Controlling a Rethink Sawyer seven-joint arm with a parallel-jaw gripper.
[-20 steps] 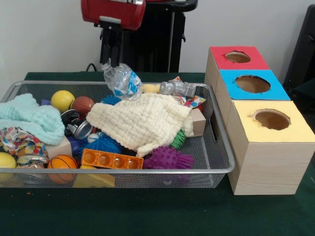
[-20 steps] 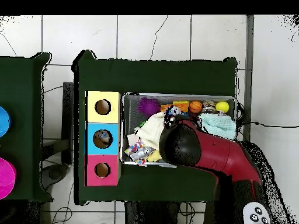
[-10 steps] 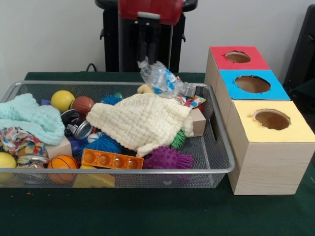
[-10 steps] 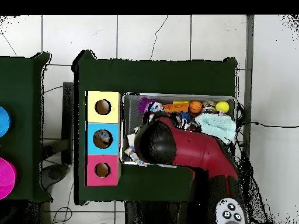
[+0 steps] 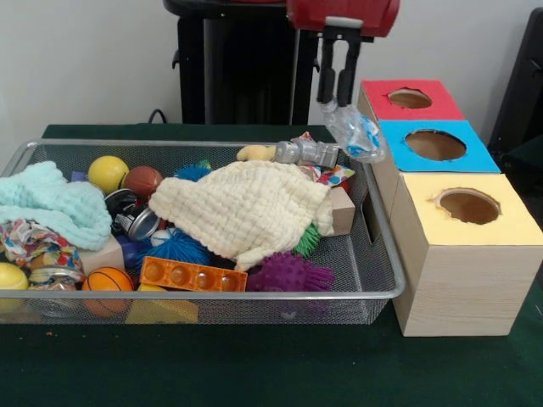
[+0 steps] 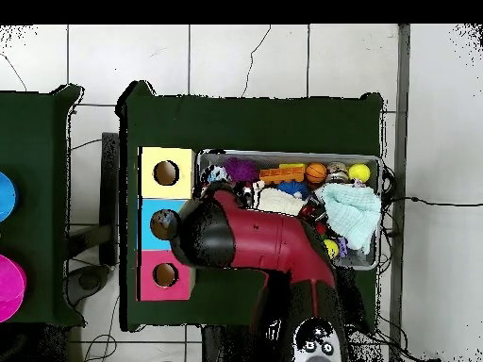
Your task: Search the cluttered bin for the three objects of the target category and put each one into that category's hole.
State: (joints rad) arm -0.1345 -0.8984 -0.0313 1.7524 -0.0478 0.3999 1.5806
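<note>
Dark green cloth covers the table (image 5: 254, 373), which stands on a pale tiled floor (image 6: 283, 57) seen from overhead, with a plain light wall behind it in the front view. Across most of the table sits a wide silver wire-mesh bin (image 5: 386, 254), heaped with clutter. Over the bin's end nearest the boxes, in the overhead view, reaches the red and black arm (image 6: 274, 250), its bulky head covering the seam between bin and blue box. Beside the bin stands a row of three wooden boxes, each with a round hole in a coloured top: yellow-topped box (image 5: 471, 254) nearest the camera, blue-topped box (image 5: 437, 146) in the middle, red-topped box (image 5: 410, 99) farthest.

In the bin, a cream waffle-knit cloth (image 5: 242, 208) lies draped over the middle, and a mint green cloth (image 5: 51, 203) is bunched at the other end. Smaller pieces lie around them: an orange plastic building brick (image 5: 191, 275), a purple spiky ball (image 5: 288, 273), a small basketball (image 5: 108, 281), a yellow ball (image 5: 108, 172).

In the front view, the black gripper (image 5: 336, 100) hangs straight down, its narrow fingers pinched on the neck of a crumpled clear plastic bottle with a blue label (image 5: 356, 134). This bottle dangles tilted in the air, above the bin's end rim and just beside the blue-topped box
</note>
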